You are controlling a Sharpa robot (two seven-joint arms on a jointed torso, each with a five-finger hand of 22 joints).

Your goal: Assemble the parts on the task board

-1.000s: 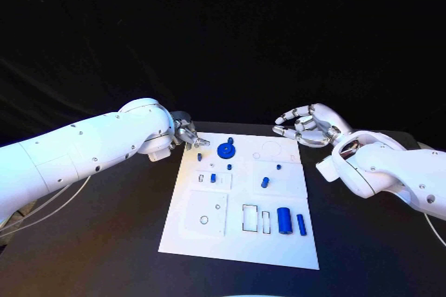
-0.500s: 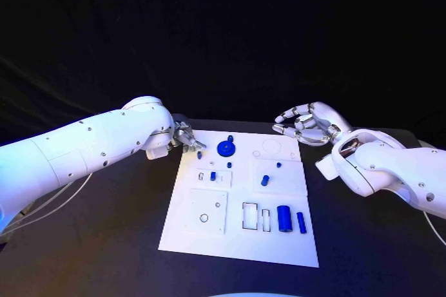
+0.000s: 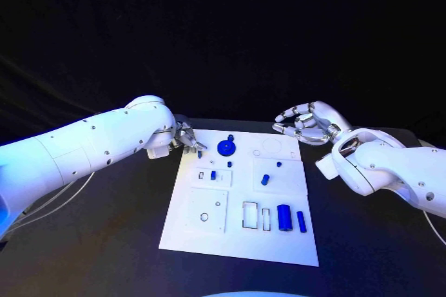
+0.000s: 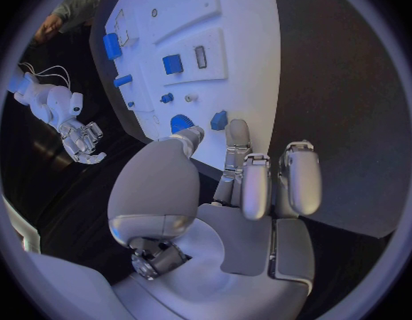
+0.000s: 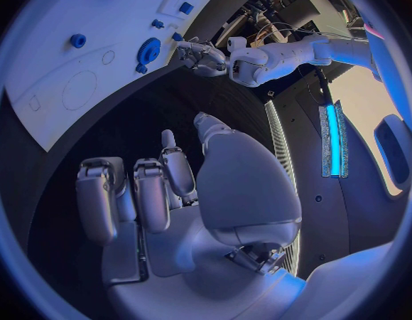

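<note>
Since the earlier frames, the left hand (image 3: 186,140) had been drawn slightly back along the far left corner of the task board (image 3: 209,236), while the right hand (image 3: 305,124) had been kept where it was. The left hand was held low over the bench (image 3: 111,245), palm down, its fingers (image 4: 256,185) curled inward and close together; nothing was seen held in them, though a small blue peg (image 4: 219,119) lay just beyond the fingertips, and contact could not be told. Just past that peg, the blue gear (image 3: 226,149) was seated on the board. The right hand was raised beside the far right corner of the board, palm turned toward the board, its fingers (image 5: 151,192) loosely bent and spread, with nothing in its grasp. Between the two hands lay the board's far edge. Nearer the robot than both hands, further blue parts were set on the board: a small block (image 3: 213,176), a short peg (image 3: 265,180), and two cylinders lying flat in the near right compartment.
</note>
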